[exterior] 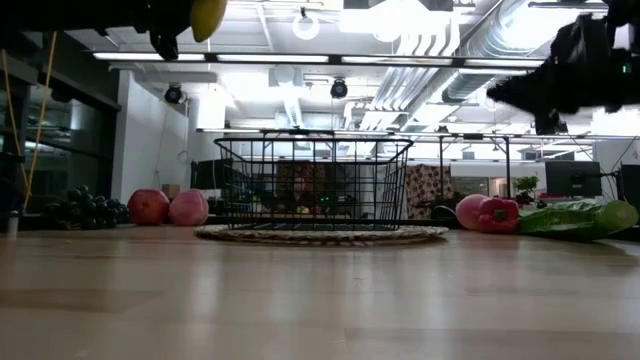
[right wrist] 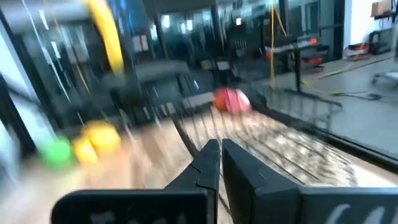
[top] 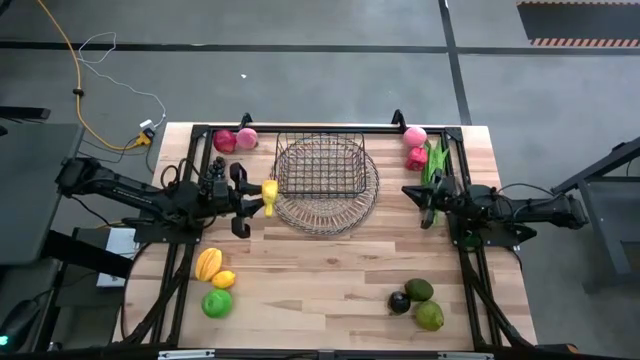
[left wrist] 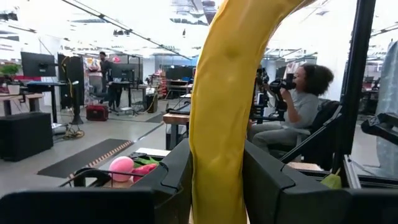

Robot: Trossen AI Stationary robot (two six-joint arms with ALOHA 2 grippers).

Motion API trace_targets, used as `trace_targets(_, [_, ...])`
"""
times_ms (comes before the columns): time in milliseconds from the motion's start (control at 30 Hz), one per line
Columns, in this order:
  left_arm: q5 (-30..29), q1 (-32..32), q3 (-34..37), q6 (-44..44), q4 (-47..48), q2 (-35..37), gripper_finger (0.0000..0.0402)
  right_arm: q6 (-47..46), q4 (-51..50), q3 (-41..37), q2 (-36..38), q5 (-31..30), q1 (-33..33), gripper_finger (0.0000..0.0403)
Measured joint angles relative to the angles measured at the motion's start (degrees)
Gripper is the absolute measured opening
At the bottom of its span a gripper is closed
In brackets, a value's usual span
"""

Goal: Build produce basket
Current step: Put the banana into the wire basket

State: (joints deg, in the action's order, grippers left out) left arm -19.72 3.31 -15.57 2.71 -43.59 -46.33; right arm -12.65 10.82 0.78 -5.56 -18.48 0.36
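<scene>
Seen from above, a wooden table (top: 330,270) carries a dark wire basket (top: 320,165) standing on a wider round wire dish (top: 330,215) near the far edge. The left gripper (top: 252,200) sits just left of the basket, pinching a yellow banana (top: 269,196). The right gripper (top: 418,194) is right of the basket, beside long green pods (top: 435,162) and two pink and red pieces (top: 415,147). Two more red and pink pieces (top: 235,140) lie at the far left; an orange, a yellow and a green piece (top: 215,283) sit near left, and two green pieces with a dark one (top: 417,301) near right. At table height, the basket (exterior: 312,180) stands empty on the dish, with the banana (exterior: 207,16) raised above and to its left. From the left wrist, the banana (left wrist: 224,112) stands clamped between both fingers (left wrist: 177,177); a seated person (left wrist: 295,109) shows in the room beyond. From the right wrist, blurred, the right gripper (right wrist: 221,155) has its fingers pressed together, pointing toward the basket.
</scene>
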Motion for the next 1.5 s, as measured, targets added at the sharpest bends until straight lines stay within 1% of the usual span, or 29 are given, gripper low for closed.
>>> trace_targets(67, [0.0, -0.5, 0.0, 0.0, 0.0, 0.0, 0.0094, -2.5, 5.1, -0.1, -0.1, 0.4, 0.0, 0.0012])
trace_targets(133, [0.1, -1.1, 0.0, -0.4, -0.1, 0.0, 0.0094, -2.4, 7.9, -0.1, -1.3, 4.0, 0.0, 0.0012])
trace_targets(233, [1.5, -2.0, 0.0, -1.0, -1.8, -0.5, 0.0094, -2.2, 14.9, -0.1, -5.9, 10.1, 0.4, 0.0012])
trace_targets(333, [3.6, -2.3, 0.0, -1.0, -4.5, -2.3, 0.0094, 1.2, 24.9, -0.2, -13.7, 11.9, 1.8, 0.0012])
trace_targets(467, [3.9, -2.3, 0.0, -1.0, -7.1, -5.3, 0.0094, 6.4, 39.0, -0.2, -26.0, 12.2, 4.0, 0.0012])
trace_targets(567, [3.4, -2.3, -0.1, -1.0, -8.3, -7.1, 0.0095, 7.1, 44.4, 0.9, -34.8, 12.2, 4.7, 0.0012])
trace_targets(700, [2.6, -2.3, -0.1, -1.0, -10.4, -9.0, 0.0095, 8.0, 47.2, 6.1, -45.5, 12.2, 4.9, 0.0012])
trace_targets(833, [2.6, -2.3, -0.1, -1.0, -10.7, -9.6, 0.0095, 10.6, 47.1, 13.9, -55.2, 12.2, 4.9, 0.0012])
trace_targets(1033, [2.6, -2.3, -0.1, -2.6, -10.7, -9.7, 0.0095, 13.0, 45.4, 25.2, -66.7, 12.2, 4.9, 0.0012])
trace_targets(1233, [3.3, -2.3, -0.1, -4.1, -10.7, -9.7, 0.0095, 15.6, 45.3, 31.8, -73.3, 12.2, 4.9, 0.0012])
trace_targets(1367, [3.3, -2.3, -0.1, -4.7, -10.4, -9.7, 0.0095, 16.5, 45.5, 33.2, -75.4, 12.2, 4.9, 0.0012])
trace_targets(1500, [3.3, -2.3, -0.1, -5.5, -10.4, -9.7, 0.0095, 16.6, 45.5, 33.2, -75.5, 12.2, 4.9, 0.0012])
